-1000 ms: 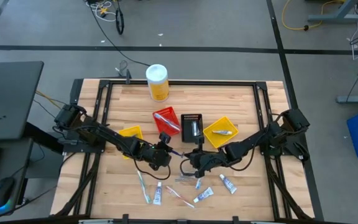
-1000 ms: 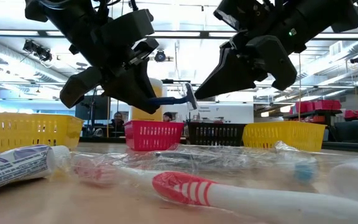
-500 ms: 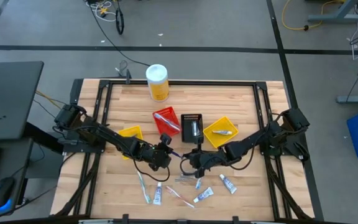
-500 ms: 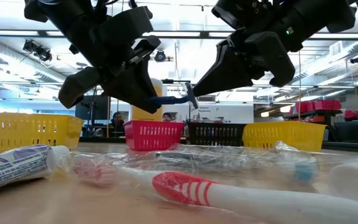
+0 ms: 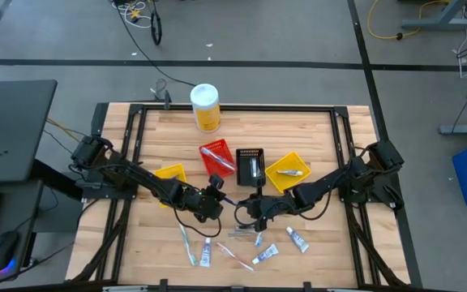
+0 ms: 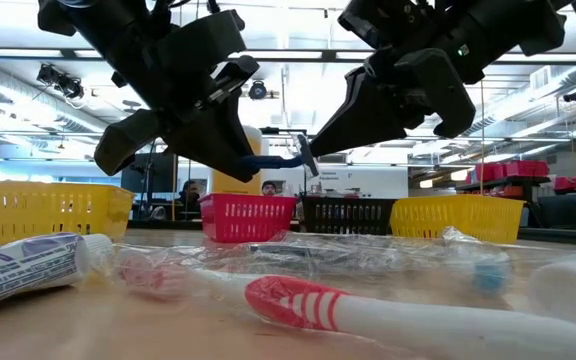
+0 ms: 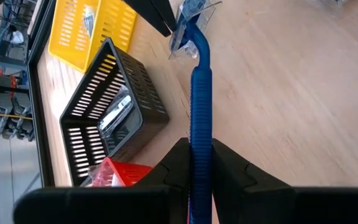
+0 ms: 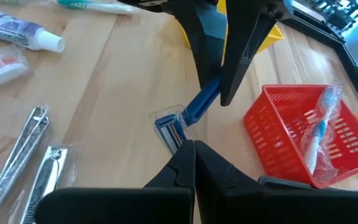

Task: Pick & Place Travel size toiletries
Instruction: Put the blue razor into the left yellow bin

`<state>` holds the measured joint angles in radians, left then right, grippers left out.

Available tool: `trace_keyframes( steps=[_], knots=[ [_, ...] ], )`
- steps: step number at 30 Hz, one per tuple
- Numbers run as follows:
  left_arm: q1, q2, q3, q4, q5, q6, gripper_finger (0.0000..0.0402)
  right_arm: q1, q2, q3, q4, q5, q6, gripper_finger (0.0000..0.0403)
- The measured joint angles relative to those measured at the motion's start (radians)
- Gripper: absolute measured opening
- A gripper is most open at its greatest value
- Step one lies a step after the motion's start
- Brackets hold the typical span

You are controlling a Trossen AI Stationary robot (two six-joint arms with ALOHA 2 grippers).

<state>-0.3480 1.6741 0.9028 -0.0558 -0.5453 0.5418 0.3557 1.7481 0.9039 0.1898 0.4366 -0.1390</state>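
Observation:
A blue razor (image 7: 201, 99) with a clear-covered head (image 8: 168, 127) is held above the table's middle by my left gripper (image 7: 199, 155), also seen in the high view (image 5: 216, 199) and the low view (image 6: 230, 150). My right gripper (image 8: 193, 148) is shut, and its tips stand right at the razor's head (image 6: 308, 155). On the near part of the table lie white tubes (image 5: 205, 253) (image 5: 297, 238), toothbrushes (image 5: 186, 242) (image 5: 233, 255) and wrapped nail clippers (image 8: 33, 134). My left gripper pinches the razor's blue handle (image 7: 199, 140) between its two fingers. The handle runs straight out ahead of the fingers, along them. The razor is lifted clear of the table and about level, with its head toward my right gripper. My right gripper's shut tips are at the razor's head (image 7: 188, 22); I cannot tell whether they touch it.
Behind the grippers stand a yellow bin (image 5: 171, 174), a red bin (image 5: 217, 156) holding a toothbrush, a black bin (image 5: 250, 164) and a second yellow bin (image 5: 288, 172). A tall yellow canister (image 5: 204, 105) stands at the far edge. Bare wood lies at the far left and far right.
My right gripper has crept a little toward the razor's head. My left gripper and the razor have kept still.

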Motion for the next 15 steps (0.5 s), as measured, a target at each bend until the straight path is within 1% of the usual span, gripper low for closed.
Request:
trace_keyframes(
  steps=[3,7,12,15],
  knots=[
    [0.0,0.0,0.0,-0.007,-0.002,-0.01,0.0044,0.0,-0.008,0.0,-0.003,0.026,-0.03,0.0002],
    [-0.001,0.0,0.005,-0.003,-0.002,-0.042,0.0044,-0.002,-0.045,0.0,-0.014,0.027,-0.042,0.0002],
    [-0.001,-0.001,0.006,-0.004,-0.005,-0.035,0.0044,-0.001,-0.122,0.0,-0.085,0.034,-0.041,0.0002],
    [-0.001,-0.001,0.006,-0.005,-0.029,-0.036,0.0044,-0.001,-0.185,0.0,-0.119,0.035,-0.034,0.0002]
  ],
)
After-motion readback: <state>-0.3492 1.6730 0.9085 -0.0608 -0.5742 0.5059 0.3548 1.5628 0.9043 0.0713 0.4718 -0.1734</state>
